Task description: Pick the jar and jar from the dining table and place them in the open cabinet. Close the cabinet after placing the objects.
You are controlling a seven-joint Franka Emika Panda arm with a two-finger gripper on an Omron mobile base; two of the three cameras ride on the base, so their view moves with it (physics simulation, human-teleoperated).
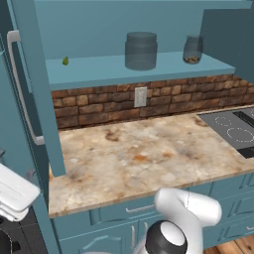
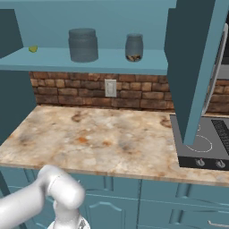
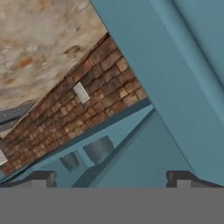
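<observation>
On the cabinet shelf, two unlabelled jars; tool spread wide, empty.

We see our pincer spread wide, with nothing between its fingertips. Just beside it an open cabinet door blocks one side. Ahead of it the shelf carries the wide jar and the small jar, with bare shelf between them. Farther out, the stone counter offers open passage.
</observation>
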